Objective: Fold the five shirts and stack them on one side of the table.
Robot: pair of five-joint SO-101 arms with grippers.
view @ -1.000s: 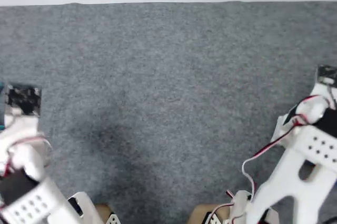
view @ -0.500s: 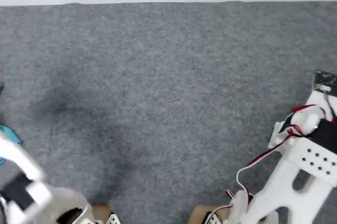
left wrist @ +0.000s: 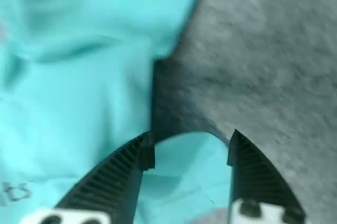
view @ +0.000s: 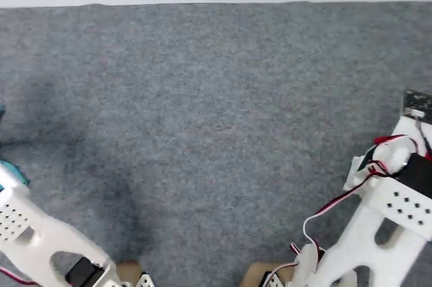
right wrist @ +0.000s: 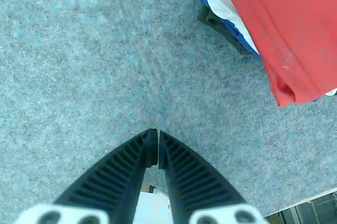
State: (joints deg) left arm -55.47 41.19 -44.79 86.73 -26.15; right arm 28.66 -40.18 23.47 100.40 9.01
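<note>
Your left end effector [left wrist: 190, 147] sits spread over a turquoise shirt [left wrist: 79, 87]; your right end effector [right wrist: 158, 134] (pressed together) hovers near the shirt stack [right wrist: 274, 23].

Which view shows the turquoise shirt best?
The left wrist view: the turquoise shirt lies rumpled on the grey mat, with an edge between the open fingers of the left gripper. The high view catches a sliver of it at its left edge. The right wrist view shows a red shirt atop a stack instead.
</note>
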